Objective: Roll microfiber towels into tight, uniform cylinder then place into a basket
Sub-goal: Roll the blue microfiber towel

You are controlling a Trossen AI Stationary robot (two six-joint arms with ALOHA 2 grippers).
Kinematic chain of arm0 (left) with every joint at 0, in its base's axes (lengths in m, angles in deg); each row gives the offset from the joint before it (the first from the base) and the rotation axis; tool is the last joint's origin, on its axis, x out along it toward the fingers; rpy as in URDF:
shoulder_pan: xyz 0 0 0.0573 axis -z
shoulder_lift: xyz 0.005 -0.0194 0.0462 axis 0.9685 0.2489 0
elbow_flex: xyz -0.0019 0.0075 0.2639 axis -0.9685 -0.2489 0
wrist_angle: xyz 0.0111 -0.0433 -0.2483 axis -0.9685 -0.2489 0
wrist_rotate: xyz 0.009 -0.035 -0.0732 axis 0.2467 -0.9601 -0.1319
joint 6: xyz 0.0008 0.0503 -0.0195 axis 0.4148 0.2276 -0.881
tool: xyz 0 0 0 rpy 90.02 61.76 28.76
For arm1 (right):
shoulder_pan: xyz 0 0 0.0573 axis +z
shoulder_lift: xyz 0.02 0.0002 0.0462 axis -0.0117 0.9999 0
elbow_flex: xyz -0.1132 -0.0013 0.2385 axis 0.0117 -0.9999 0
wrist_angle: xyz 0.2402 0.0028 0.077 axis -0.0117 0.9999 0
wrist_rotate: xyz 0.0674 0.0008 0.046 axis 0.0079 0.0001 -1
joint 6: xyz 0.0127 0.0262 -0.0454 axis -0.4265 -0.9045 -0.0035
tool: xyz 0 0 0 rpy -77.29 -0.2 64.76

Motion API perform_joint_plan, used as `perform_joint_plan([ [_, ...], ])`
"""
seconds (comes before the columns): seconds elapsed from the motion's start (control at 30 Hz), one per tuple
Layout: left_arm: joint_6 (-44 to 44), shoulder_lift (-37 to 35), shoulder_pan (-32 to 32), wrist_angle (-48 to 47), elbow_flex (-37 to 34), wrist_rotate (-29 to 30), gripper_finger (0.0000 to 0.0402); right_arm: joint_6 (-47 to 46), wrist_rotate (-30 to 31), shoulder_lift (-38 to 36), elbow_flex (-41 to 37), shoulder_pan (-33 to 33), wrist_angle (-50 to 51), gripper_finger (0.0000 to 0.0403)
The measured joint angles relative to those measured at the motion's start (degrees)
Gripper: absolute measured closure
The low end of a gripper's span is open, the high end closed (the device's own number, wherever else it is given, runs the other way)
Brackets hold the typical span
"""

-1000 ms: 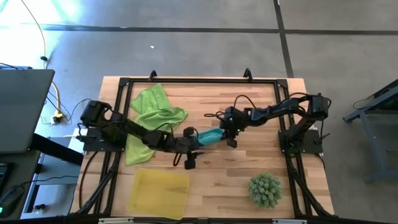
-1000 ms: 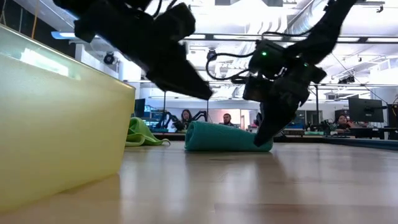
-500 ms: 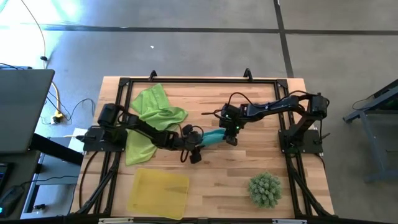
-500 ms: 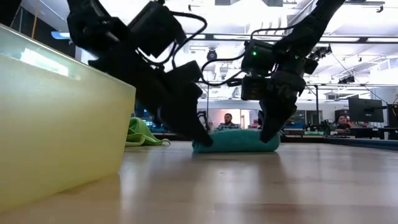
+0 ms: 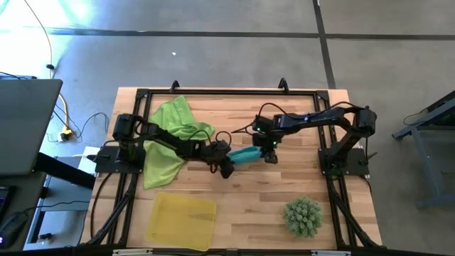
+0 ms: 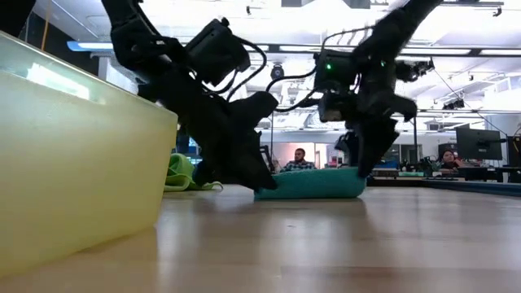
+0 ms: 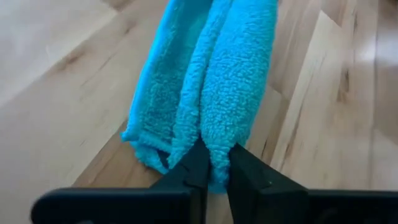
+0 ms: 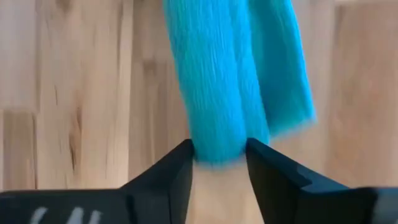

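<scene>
A: Where the left gripper [image 7: 214,163] meets the blue towel roll [image 7: 214,81], its fingers [image 7: 186,174] pinch a fold at the roll's near end.

B: Right gripper [image 8: 219,163]?

A: Fingers [image 8: 171,171] spread, straddling the opposite end. Whether they press the cloth, cannot tell. Likely steadying it so the roll keeps tight.

B: Roll's position?

A: Flat on the tabletop [image 5: 242,206], mid-table, between both arms.

B: Basket?

A: Yellow basket [image 5: 181,220] sits at the front edge, well apart from the roll. Green towel [image 5: 174,131] lies spread under the left arm, unrolled. A green spiky ball [image 5: 303,217] sits near the front right; not involved.
</scene>
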Motion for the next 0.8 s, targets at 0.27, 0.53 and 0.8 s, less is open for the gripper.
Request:
perform_joint_plan([
  [0.27,-1.36,0.02,-2.99,-0.48,-0.04,-7.09,0.0375,12.38,0.50,-2.35,5.26,3.24,7.93,0.0253],
  [0.53,-0.67,0.04,-3.71,-0.43,-0.13,-7.27,0.0368,15.74,16.94,-8.77,-2.49,13.12,-8.52,0.0287],
  [0.8,-0.12,0.04,-3.71,-0.12,-0.17,-7.27,0.0367,10.18,18.91,-8.45,-13.02,14.76,-25.92,0.0266],
])
